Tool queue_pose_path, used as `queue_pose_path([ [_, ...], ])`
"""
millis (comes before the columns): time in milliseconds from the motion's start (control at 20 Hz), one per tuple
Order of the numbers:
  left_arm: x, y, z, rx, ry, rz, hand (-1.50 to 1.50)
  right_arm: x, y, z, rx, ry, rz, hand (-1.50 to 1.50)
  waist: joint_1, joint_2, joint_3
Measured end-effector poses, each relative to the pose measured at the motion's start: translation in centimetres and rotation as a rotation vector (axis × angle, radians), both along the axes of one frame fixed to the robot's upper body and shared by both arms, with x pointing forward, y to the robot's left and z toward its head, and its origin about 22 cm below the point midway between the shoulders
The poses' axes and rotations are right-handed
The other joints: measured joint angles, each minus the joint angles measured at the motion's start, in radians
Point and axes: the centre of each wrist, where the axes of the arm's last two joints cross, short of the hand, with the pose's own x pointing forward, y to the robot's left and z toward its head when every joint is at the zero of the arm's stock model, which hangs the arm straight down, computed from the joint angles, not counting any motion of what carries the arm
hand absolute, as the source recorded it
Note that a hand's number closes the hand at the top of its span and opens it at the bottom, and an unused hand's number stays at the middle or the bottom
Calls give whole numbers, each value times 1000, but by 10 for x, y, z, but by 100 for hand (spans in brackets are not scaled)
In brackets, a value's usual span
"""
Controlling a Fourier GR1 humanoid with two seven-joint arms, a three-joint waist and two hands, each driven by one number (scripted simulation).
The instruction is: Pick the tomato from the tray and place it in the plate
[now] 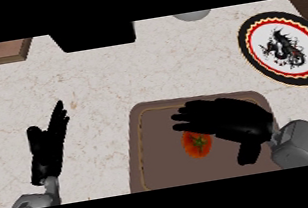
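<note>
lower left: left hand [48, 149] resting open, fingers up. lower centre — tomato [198, 145] lying on the brown tray [139, 143], right hand [228, 120] spread open just over it, nothing held. pick step, judged — next: curl round tomato, lift toward plate [284, 48], upper right.

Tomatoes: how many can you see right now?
1. The tomato lies on the tray, partly under the right robot hand. That hand could be hiding more.

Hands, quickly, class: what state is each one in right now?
Left hand: open, fingers straight, resting, holding nothing.
Right hand: open, fingers spread over the tomato on the tray, not closed on it.
</note>
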Motion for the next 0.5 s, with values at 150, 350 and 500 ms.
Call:
queue_pose_path([
  [150,-4,-4,-1,-4,1,1,0,5,2,-9,-18,8,-2,-150,1,0,0],
  [350,1,1,-3,0,7,2,0,7,9,-17,-35,8,10,-150,0,1,0],
  [500,-1,-8,1,-11,8,2,0,7,11,-17,-50,10,11,-150,0,0,0],
])
